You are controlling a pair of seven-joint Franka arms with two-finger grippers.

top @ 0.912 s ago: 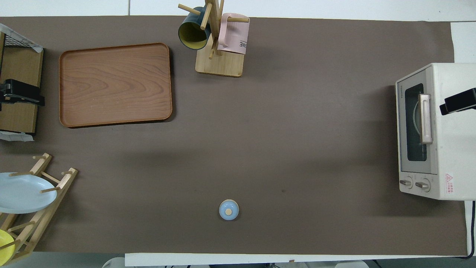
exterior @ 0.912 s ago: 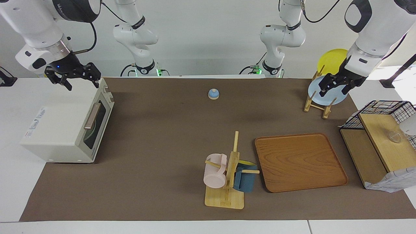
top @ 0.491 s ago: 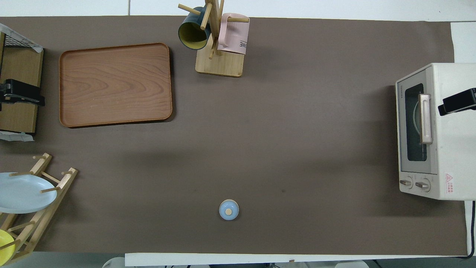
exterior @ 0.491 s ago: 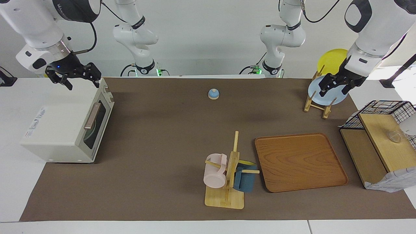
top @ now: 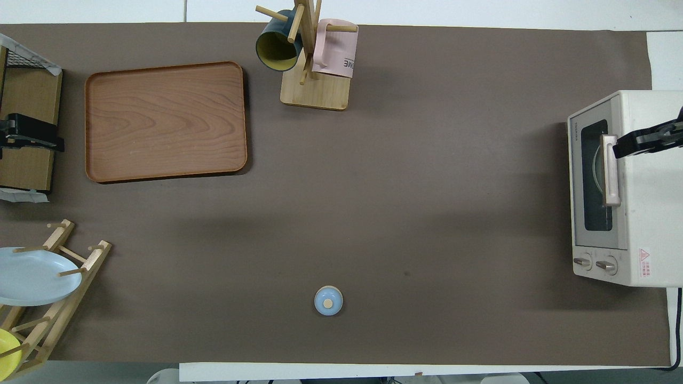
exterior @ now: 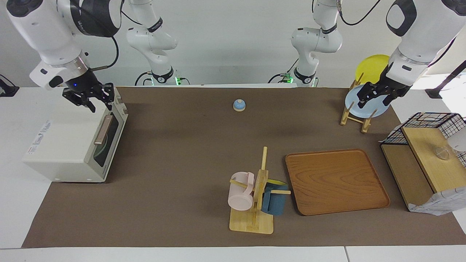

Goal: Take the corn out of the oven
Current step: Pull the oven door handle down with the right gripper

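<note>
**Right gripper drops toward the oven's top front edge**

The oven [exterior: 74, 140] sits shut at the right arm's end of the counter [exterior: 189, 153]; the corn cannot be seen through its door. The right gripper [exterior: 97, 102], half open, closing and empty, has moved lower and closer to the handle [exterior: 103, 130] since earlier. The left gripper [exterior: 375, 97] waits unmoved over the plate rack [exterior: 355, 118], holding nothing; its fingers are wide open.

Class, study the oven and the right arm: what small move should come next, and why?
Probably lower the right tool onto the tan handle and close on it. The oven door is shut, the corn is not visible, and the half-open tool is closing at the oven's top near the handle. The left tool waits over the plate rack.
</note>
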